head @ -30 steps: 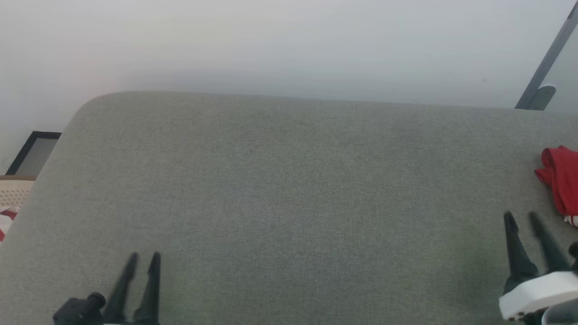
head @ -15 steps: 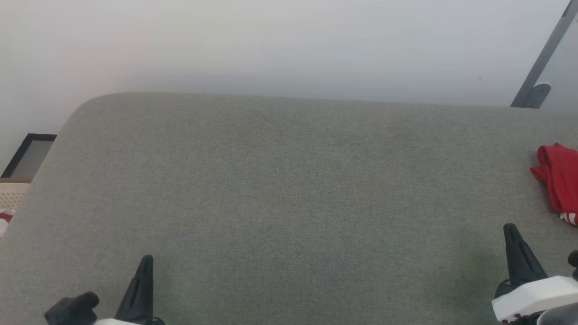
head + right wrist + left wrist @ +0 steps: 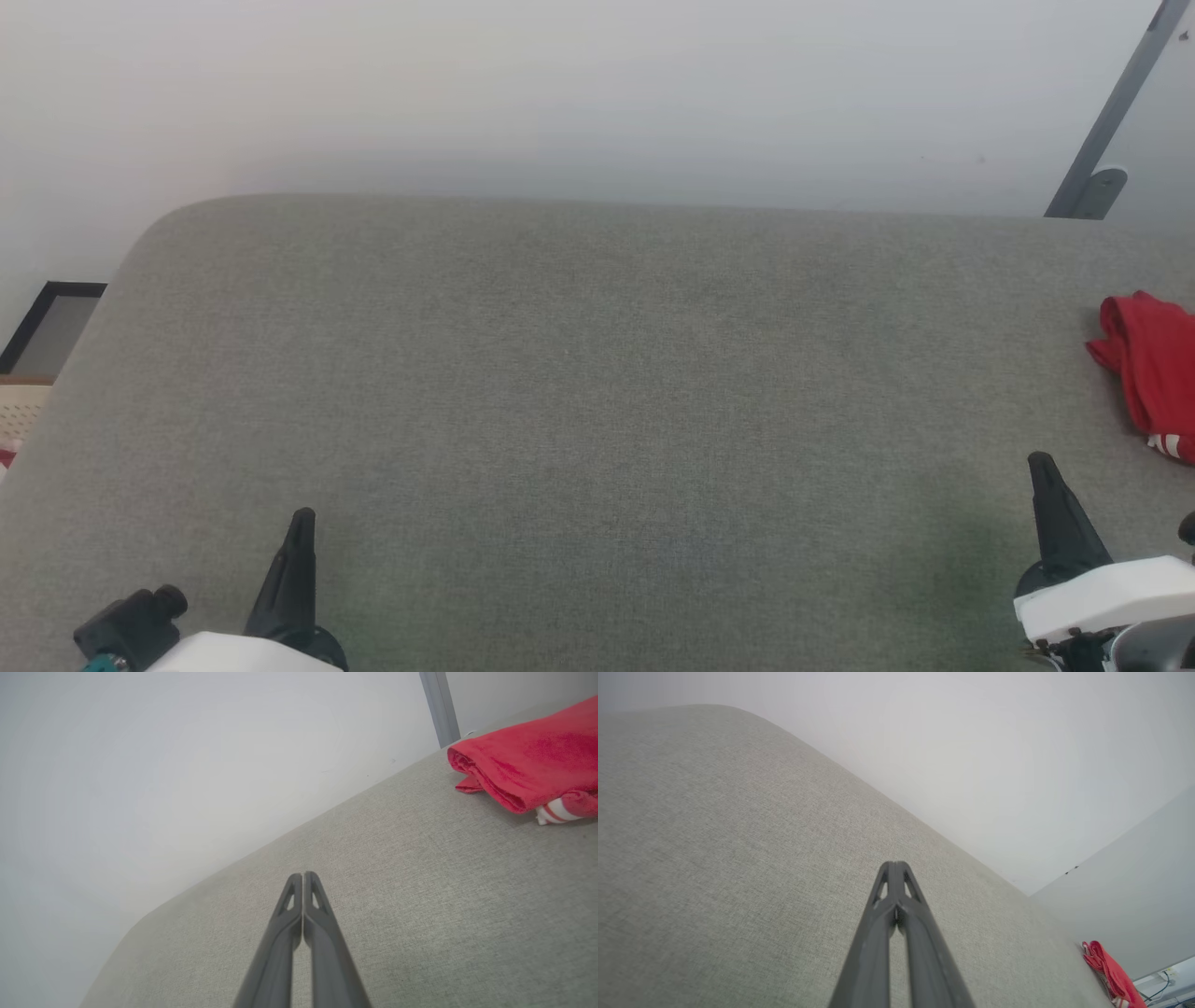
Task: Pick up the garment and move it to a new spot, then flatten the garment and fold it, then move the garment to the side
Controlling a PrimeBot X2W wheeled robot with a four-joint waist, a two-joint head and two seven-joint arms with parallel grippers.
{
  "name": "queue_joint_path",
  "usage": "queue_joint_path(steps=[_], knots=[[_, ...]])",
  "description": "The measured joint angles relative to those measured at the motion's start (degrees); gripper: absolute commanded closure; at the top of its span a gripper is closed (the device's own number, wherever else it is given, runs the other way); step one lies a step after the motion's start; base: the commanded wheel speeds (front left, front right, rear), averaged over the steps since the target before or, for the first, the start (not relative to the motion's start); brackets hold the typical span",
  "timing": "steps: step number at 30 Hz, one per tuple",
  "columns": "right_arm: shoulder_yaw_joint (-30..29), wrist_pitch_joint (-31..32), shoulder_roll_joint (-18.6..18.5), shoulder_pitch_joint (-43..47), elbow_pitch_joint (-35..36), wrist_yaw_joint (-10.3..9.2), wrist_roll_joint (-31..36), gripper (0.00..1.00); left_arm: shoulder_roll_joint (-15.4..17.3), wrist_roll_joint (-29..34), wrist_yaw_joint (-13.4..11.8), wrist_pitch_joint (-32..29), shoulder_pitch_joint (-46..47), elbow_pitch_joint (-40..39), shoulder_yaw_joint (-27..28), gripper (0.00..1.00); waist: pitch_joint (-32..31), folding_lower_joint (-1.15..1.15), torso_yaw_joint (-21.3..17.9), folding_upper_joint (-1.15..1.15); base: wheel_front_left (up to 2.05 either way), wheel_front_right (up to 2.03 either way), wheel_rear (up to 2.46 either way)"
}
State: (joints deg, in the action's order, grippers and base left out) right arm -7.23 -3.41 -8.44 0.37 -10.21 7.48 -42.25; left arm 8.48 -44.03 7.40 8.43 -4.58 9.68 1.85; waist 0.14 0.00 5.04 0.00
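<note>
Both sets of fingers [image 3: 873, 952] have clenched empty: left gripper [image 3: 302, 519] well apart from the garment [image 3: 1153, 373], right gripper [image 3: 1038, 463] near it. Likely soft, light; pinch its bunched edge.

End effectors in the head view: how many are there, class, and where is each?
2. The left end effector sits at the lower left, shut; the right end effector sits at the lower right, shut, short of the red garment at the right edge.
</note>
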Motion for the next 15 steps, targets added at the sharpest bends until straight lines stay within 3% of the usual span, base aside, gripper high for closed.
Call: queue_joint_path(steps=[15], knots=[[0.13, 2.20, 1.13, -1.36, -0.81, 0.00, -10.80, 1.00, -1.01, -10.60, 0.00, -2.91, 2.05, 0.92, 0.62, 1.00, 0.00, 0.00, -0.76, 0.00, 0.00, 0.00, 0.00]])
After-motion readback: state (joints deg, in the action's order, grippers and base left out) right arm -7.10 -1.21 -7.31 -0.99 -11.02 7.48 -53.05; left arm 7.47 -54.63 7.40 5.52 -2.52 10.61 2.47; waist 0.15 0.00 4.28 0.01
